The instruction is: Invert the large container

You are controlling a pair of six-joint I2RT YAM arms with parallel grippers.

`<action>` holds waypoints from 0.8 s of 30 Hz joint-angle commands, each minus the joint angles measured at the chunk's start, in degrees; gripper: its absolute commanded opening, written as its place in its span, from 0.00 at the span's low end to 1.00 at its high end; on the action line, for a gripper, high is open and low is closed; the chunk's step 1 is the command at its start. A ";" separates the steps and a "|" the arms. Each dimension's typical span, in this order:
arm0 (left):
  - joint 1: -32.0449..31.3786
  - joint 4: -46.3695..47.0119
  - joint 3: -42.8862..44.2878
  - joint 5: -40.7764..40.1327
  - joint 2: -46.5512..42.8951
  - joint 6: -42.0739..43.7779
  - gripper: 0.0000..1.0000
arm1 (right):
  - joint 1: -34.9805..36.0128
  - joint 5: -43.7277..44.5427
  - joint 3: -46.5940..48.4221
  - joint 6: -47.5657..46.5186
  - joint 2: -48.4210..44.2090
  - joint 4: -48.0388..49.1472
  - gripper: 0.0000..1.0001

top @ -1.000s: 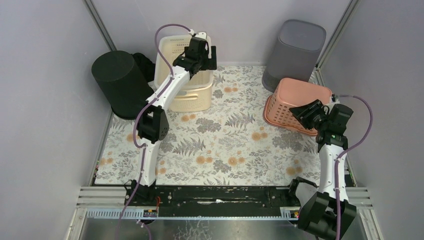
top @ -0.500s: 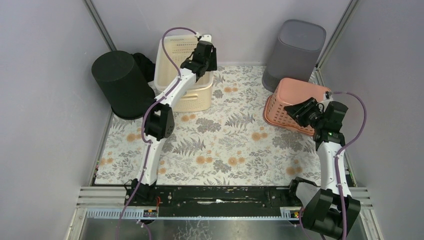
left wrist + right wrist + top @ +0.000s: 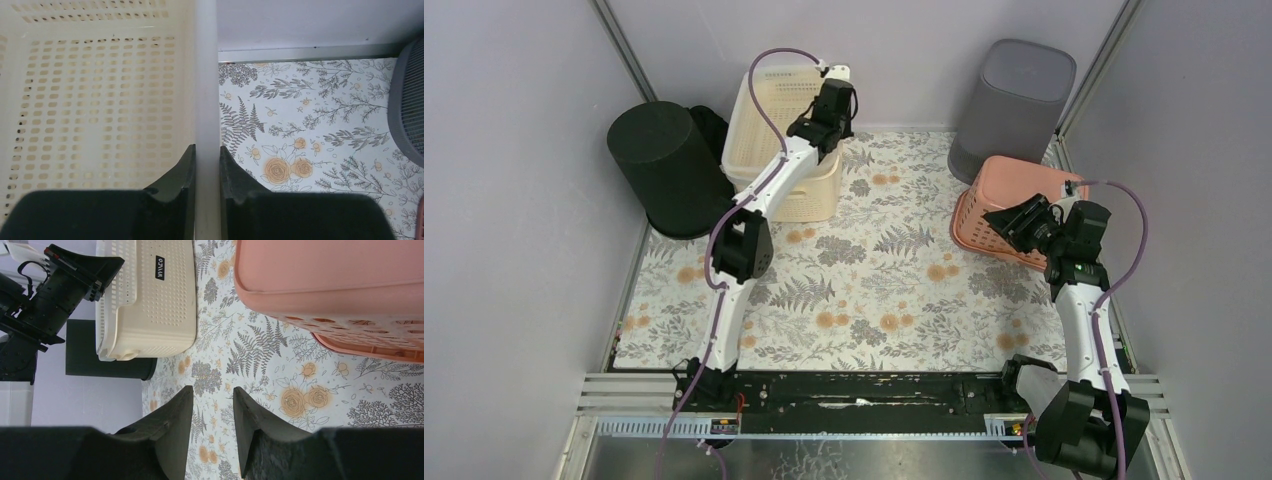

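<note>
The large container is a cream perforated basket point(image 3: 774, 125) standing open side up at the back left of the floral mat. My left gripper point(image 3: 834, 118) reaches over its right rim. In the left wrist view the left gripper point(image 3: 206, 150) is shut on the basket's rim point(image 3: 205, 75), one finger inside the basket and one outside. My right gripper point(image 3: 1016, 222) hovers in front of the pink basket point(image 3: 1014, 190). In the right wrist view the right gripper point(image 3: 212, 392) stands open with only the mat between its fingers; the cream basket point(image 3: 160, 300) shows far off.
The pink basket point(image 3: 325, 280) lies bottom up at the right. A black bin point(image 3: 664, 165) lies against the left wall, close to the cream basket. A grey bin point(image 3: 1014, 105) stands in the back right corner, its edge point(image 3: 407, 100) showing at the left wrist view's right side.
The left gripper has dropped onto the cream basket's right rim and shut on it; the basket has shifted a little left. The right gripper has crept slightly left.
</note>
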 commanded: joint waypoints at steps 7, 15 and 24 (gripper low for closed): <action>0.70 5.54 1.15 -3.26 -7.95 2.80 0.00 | 1.06 -1.30 0.15 1.03 -1.00 3.09 0.42; 0.60 4.38 3.22 -2.55 -17.69 3.05 0.00 | 1.09 -1.83 0.85 1.29 -2.02 2.58 0.42; 0.61 1.15 2.99 3.64 -31.61 -1.27 0.00 | 1.14 -2.93 3.21 2.35 -5.01 0.53 0.42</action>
